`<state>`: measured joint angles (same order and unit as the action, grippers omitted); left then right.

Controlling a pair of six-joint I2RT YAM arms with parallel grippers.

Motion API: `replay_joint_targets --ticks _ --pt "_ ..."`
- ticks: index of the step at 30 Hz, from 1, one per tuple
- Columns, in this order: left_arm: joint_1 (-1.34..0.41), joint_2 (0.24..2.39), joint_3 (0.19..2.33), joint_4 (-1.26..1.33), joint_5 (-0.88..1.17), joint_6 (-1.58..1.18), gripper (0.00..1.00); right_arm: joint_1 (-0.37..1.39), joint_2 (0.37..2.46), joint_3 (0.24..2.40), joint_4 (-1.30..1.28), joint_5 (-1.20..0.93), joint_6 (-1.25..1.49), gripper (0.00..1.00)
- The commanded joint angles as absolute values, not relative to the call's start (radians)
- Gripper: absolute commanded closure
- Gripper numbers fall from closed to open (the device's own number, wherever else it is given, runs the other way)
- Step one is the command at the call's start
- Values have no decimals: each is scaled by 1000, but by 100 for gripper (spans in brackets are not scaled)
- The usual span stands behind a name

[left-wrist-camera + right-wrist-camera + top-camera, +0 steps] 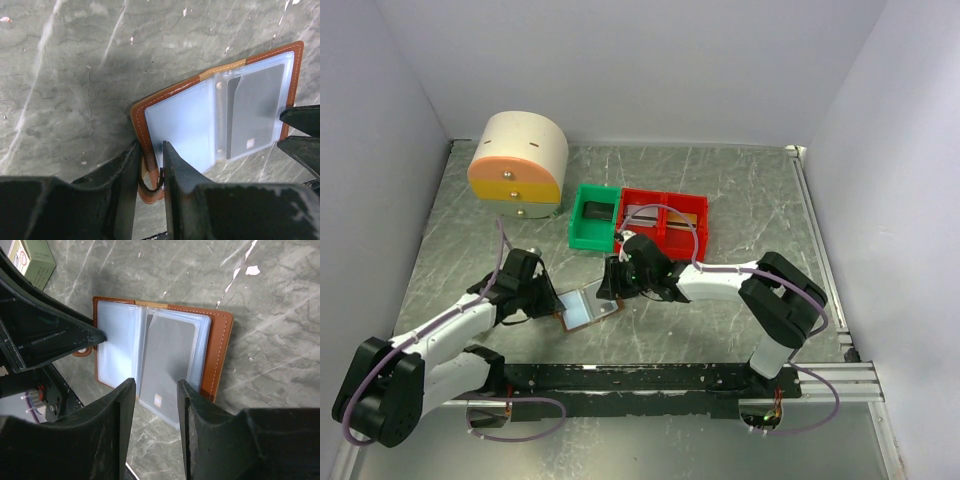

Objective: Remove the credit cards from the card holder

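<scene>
- Step in hand, as I read it: pin the card holder (180,120) down and tease out the first card. It lies open, blue panels up, on the worktop (740,190) between the two arms, in front of the bins.
- Left end effector (151,145): jaws drawn in narrow around the holder's brown edge, right by the little tab (147,185). I honestly can't tell whether it's pinching yet or just bracketing it. It needs a firm hold there, or the whole holder will slide when the card gets pulled.
- Right end effector (156,382): jaws apart, hovering over the clear sleeve on the opposite side, gripping nothing. I'd aim for the grey card (167,360) itself at the sleeve's open end. Grab plastic too and the card just stays put. Then pull along the sleeve, not upward.
- Containers, big to small:
- Cream drawer unit (517,160) at the back left has its orange and yellow drawers shut, so the contents are hidden.
- Red bin (665,194) has two compartments. A cable crosses in front, so I can't make out what's inside.
- Green bin (592,238), just beside it, has something dark (592,210) in it.
- Card holder: one grey card shows in the sleeve; the other panel looks bare, though I can't be sure.
</scene>
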<state>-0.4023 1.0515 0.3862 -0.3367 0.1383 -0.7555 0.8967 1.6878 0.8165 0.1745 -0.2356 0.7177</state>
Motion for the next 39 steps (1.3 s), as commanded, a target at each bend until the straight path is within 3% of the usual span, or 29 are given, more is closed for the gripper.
replay_joint_targets --ticks 1,15,39 --pt "-417 1064 414 -300 158 -720 67 897 1699 818 147 -195 728 62" --pt "-560 1132 511 -389 -44 -714 72 867 1722 816 67 -141 706 65" --pt "-573 1139 519 -363 28 -670 71 855 1706 772 203 -302 736 69"
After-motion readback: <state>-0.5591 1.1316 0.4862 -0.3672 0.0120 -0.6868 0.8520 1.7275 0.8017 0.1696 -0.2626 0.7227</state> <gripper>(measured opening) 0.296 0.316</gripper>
